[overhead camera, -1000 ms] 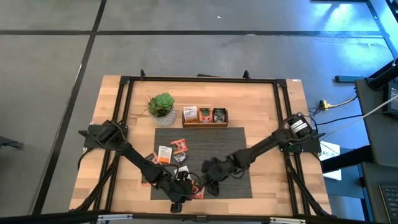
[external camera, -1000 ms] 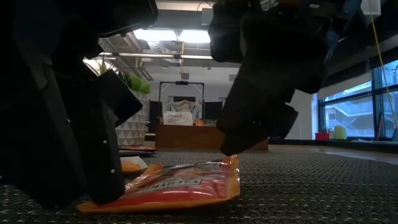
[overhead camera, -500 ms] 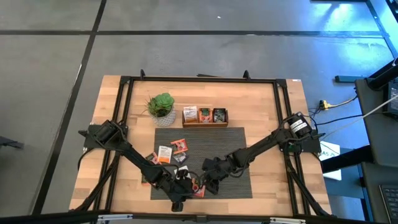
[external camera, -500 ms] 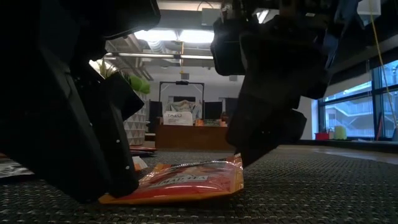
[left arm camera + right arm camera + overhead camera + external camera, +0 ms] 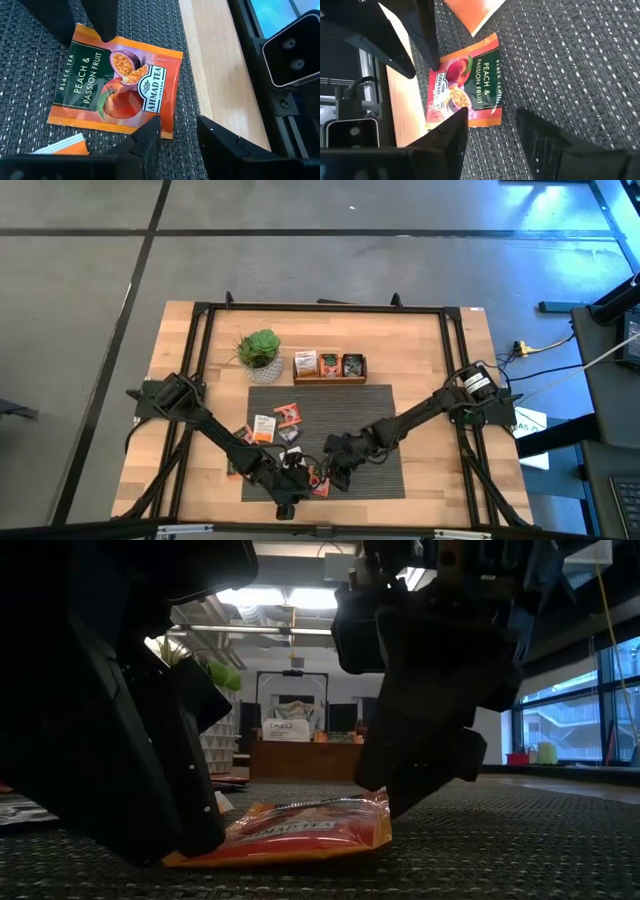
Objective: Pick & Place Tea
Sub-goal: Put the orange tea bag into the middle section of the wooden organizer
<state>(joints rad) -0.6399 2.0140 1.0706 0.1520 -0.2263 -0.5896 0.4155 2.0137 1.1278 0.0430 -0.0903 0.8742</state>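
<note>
An orange-red peach and passion fruit tea sachet [image 5: 318,481] [image 5: 117,85] [image 5: 468,80] lies near the dark mat's near edge, between my two grippers. My left gripper [image 5: 297,480] [image 5: 179,134] is open at the sachet's left end. My right gripper [image 5: 334,471] [image 5: 490,125] is open at its right end. In the low view the sachet [image 5: 290,832] is tilted, its right edge raised. A few more sachets [image 5: 276,423] lie flat on the mat farther back. My left gripper touches the sachet with one fingertip [image 5: 151,128] at the edge near a corner [image 5: 165,127]; the other finger stands off the sachet over the mat. It comes slanting down from the table's left. That end [image 5: 200,848] lies on the mat. My right gripper touches the sachet with one fingertip [image 5: 459,116] at the opposite edge [image 5: 470,120], slanting down from the table's right. Its other finger is off the sachet. The edge by that finger [image 5: 380,802] is raised off the mat.
The dark woven mat [image 5: 370,405] covers the table's middle. At its far edge stand a wooden three-compartment tray [image 5: 329,367] holding sachets and a potted plant [image 5: 259,352]. A metal frame rail [image 5: 300,130] runs along the near edge. Another sachet's corner [image 5: 62,147] lies close by.
My left gripper has moved a little toward the table's right, and the orange sachet has slid that way along the mat. My right gripper came down slightly at the sachet's raised right edge.
</note>
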